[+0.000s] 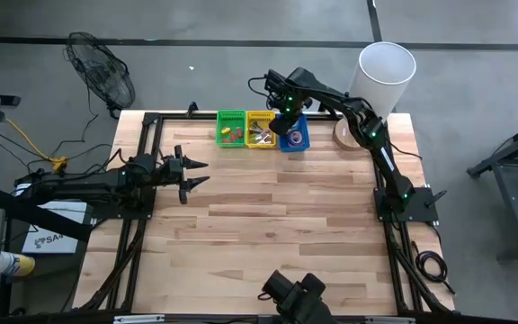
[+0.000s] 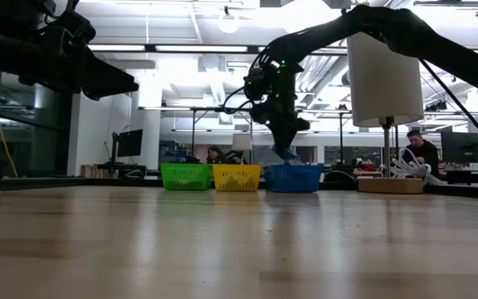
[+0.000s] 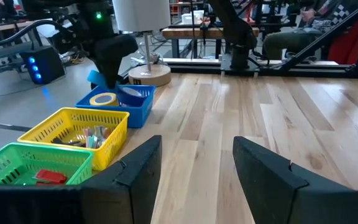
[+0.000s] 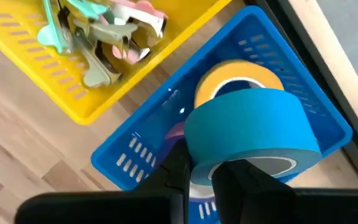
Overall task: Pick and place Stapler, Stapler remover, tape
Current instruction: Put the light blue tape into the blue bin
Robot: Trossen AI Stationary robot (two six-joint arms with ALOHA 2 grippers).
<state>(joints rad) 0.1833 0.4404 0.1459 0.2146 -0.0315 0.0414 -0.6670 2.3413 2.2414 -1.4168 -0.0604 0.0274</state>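
The blue tape roll (image 4: 250,127) hangs tilted over the blue basket (image 4: 303,93), its open centre facing partly down; the right tool (image 4: 199,177) pinches the roll's wall, nearly shut; a yellow roll (image 4: 238,78) lies inside; the left tool (image 1: 190,175) waits open over the desk (image 1: 286,225).

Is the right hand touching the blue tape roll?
Touching. The right wrist view shows the right hand shut on the blue tape roll's wall, above the blue basket.
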